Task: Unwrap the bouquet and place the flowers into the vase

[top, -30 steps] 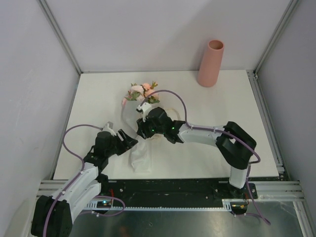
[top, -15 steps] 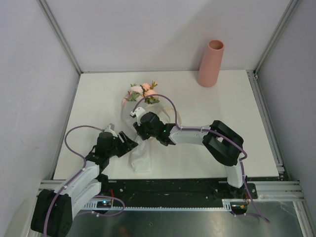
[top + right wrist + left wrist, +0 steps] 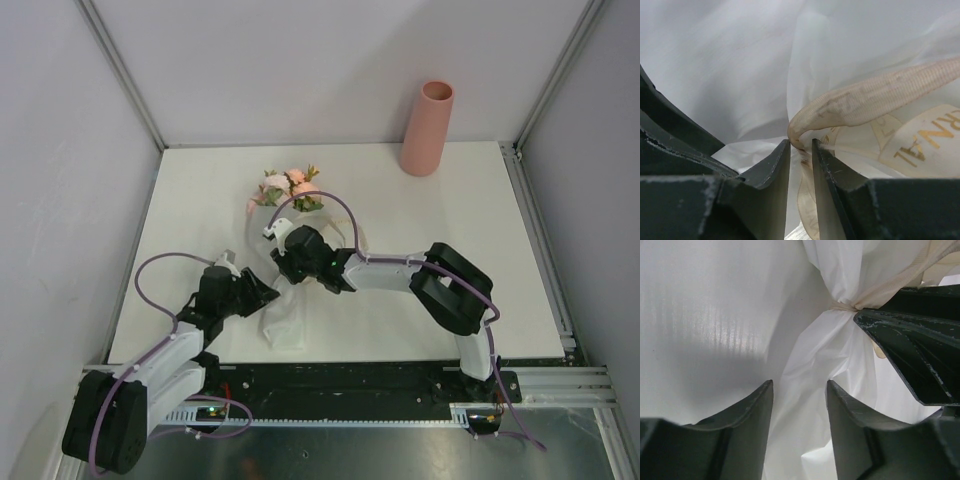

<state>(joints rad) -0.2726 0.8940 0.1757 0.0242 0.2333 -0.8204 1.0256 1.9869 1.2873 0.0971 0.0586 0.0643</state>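
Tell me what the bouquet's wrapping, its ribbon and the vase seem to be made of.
Wrapping: thin white paper or tissue, slightly translucent; it crumples into soft creases at the tie.
Ribbon: woven cream fabric, probably gauzy; a fine weave shows, with gold lettering printed on it.
Vase: likely ceramic, possibly plastic; smooth, matte salmon pink, no gloss.

The top external camera looks steeply down from above and behind the near edge, taking in the whole table (image 3: 450, 270) to its far corners. The left wrist camera sits low and close, facing the bouquet (image 3: 840, 355) at its tied neck. The right wrist camera is closer still, on the ribbon (image 3: 865, 100) there. Both wrist views share that tied neck.
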